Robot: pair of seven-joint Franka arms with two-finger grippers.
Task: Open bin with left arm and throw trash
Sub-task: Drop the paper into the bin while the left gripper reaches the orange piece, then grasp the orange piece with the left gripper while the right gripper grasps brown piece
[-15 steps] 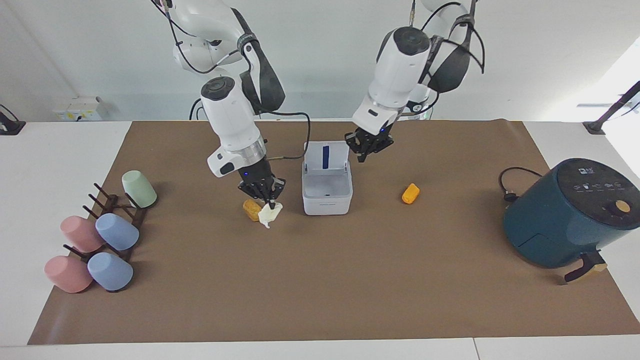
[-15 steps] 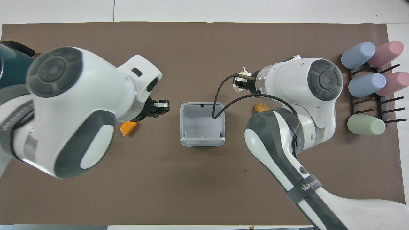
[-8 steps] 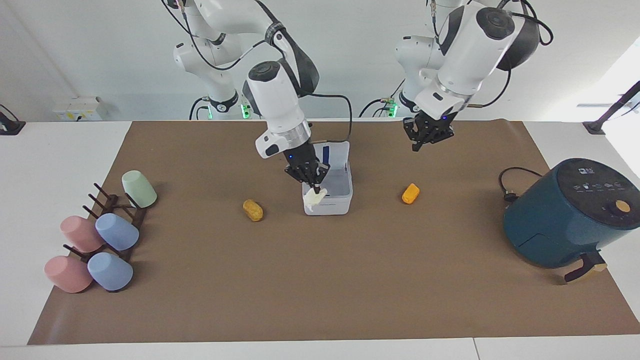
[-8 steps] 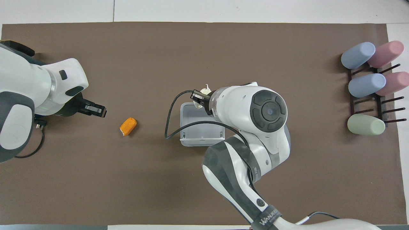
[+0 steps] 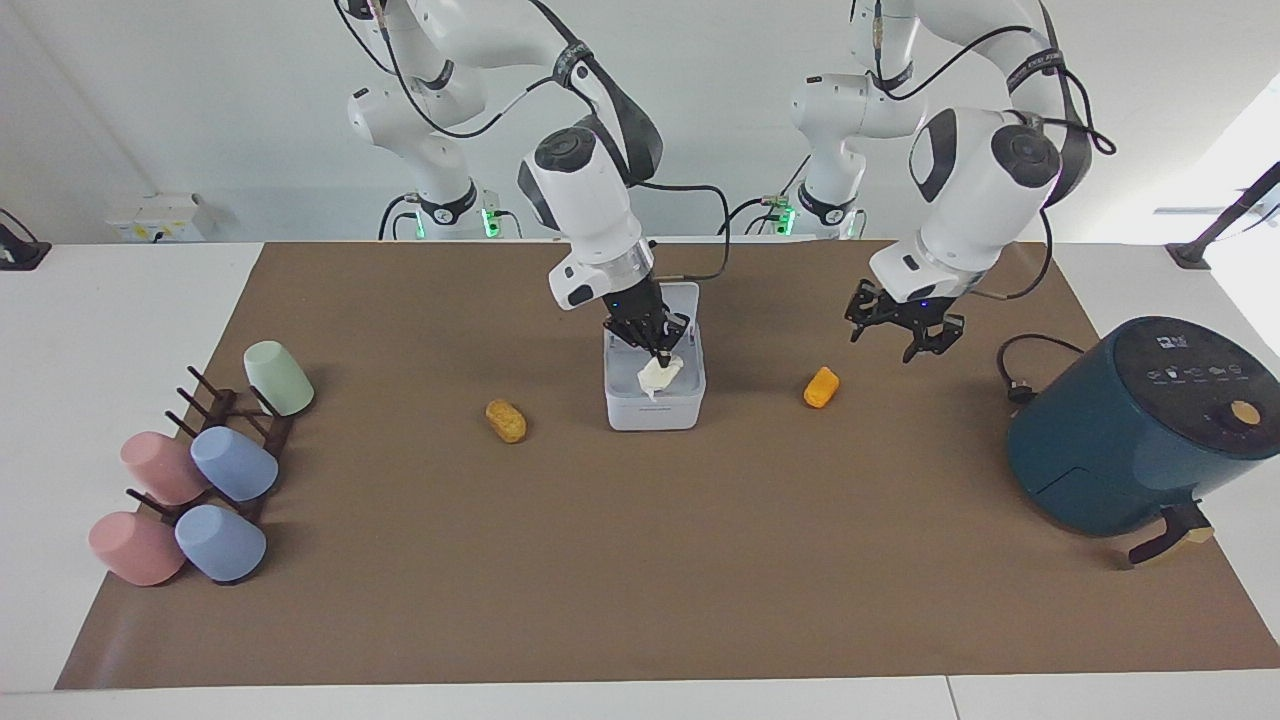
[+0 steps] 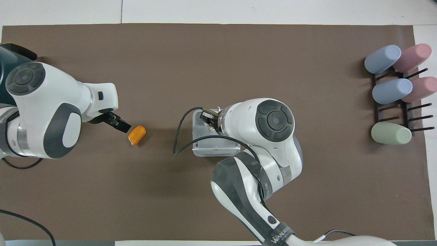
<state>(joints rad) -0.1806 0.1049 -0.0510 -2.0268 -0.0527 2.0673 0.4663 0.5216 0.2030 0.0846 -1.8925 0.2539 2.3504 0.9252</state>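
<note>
Right gripper (image 5: 662,352) pinches my paper wad (image 5: 657,375) over the open bin (image 5: 655,410). Left gripper (image 5: 905,328) hangs spread and empty above the mat beside the orange lump (image 5: 821,387)

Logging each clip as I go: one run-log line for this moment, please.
bin: lid open | right gripper: holds paper wad over bin | left gripper: open, above mat beside orange lump | golden-brown lump: on mat

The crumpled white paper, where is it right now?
The paper wad hangs from the right gripper over the open white bin in the middle of the table, between the golden-brown lump and the orange lump.
</note>
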